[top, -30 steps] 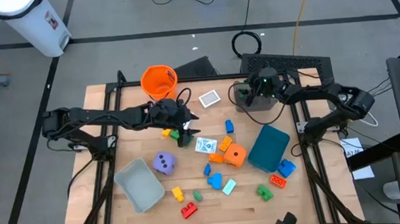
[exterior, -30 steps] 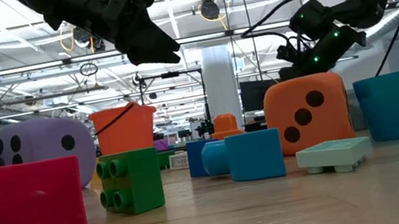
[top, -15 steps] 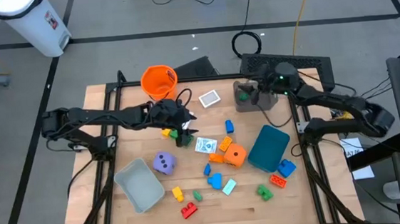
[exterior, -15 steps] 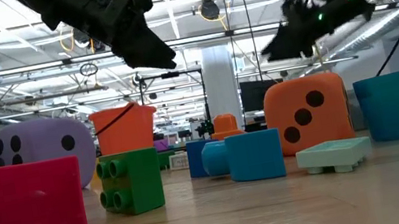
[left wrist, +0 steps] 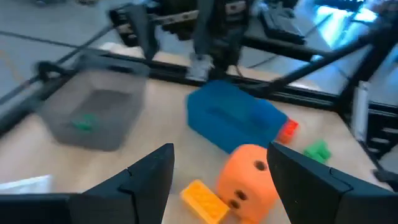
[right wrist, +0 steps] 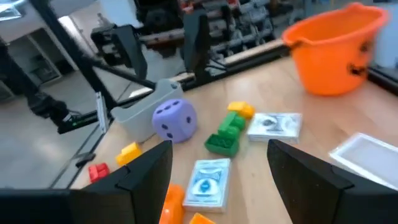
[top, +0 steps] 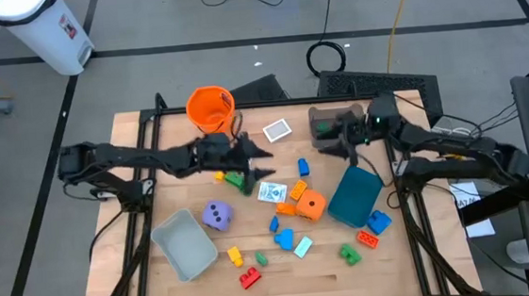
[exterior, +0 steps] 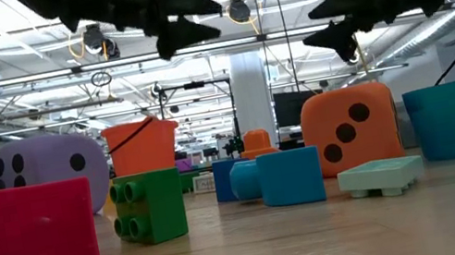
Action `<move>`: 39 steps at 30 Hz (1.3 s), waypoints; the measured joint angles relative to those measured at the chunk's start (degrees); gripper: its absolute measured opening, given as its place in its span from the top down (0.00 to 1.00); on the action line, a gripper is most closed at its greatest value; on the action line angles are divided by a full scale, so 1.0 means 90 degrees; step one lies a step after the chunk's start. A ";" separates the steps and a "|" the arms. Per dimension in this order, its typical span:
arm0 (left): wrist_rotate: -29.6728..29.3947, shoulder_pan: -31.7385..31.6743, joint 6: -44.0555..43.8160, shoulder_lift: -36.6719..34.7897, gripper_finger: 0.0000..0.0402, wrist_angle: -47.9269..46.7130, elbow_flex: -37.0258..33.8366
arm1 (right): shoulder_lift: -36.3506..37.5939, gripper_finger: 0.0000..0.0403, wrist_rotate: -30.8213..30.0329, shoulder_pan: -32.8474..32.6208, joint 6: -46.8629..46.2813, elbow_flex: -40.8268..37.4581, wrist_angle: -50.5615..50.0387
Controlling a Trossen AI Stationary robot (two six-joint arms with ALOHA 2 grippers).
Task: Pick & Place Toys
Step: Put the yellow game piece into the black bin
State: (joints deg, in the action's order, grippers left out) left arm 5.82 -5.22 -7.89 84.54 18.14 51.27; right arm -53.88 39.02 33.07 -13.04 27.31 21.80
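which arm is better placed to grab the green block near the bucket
Probably the left: its open gripper hangs high above the table, nearer the green block, while the right gripper is open farther off by the teal bin.

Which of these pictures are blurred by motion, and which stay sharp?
Left wrist view: smeared throughout, the orange die and grey bin soft-edged. Low view: both arms overhead are blurred, while the green block on the table is crisp. High view: sharp except for the two moving grippers.

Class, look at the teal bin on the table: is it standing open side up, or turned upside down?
Upside down. In the high view the teal bin shows a closed flat base with no hollow, unlike the grey bin, whose open inside is visible.
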 joint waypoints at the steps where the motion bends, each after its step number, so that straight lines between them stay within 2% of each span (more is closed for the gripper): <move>1: -0.0072 0.0134 -0.0001 0.0172 0.34 0.0413 -0.0031 | -0.0029 0.37 -0.0226 -0.0199 -0.0003 -0.0166 0.0345; 9: -0.0947 0.0855 0.0672 0.1498 0.34 0.2801 -0.0122 | -0.0320 0.37 -0.2204 -0.1703 0.0020 -0.1479 0.3449; 15: -0.1041 0.0912 0.0843 0.1957 0.34 0.3493 -0.0122 | -0.0368 0.37 -0.2328 -0.2120 0.0022 -0.2169 0.4857; 25: -0.0995 0.0781 0.1164 0.1845 0.34 0.3591 -0.0114 | -0.0365 0.37 -0.2316 -0.2149 0.0022 -0.2736 0.4945; 39: -0.0983 0.0696 0.1147 0.1843 0.34 0.3222 -0.0114 | -0.0366 0.37 -0.2321 -0.2146 0.0022 -0.2761 0.4620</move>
State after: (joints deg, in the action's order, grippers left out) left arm -3.03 1.04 2.44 101.12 47.13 50.24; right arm -57.17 18.13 13.76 -12.84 2.46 63.37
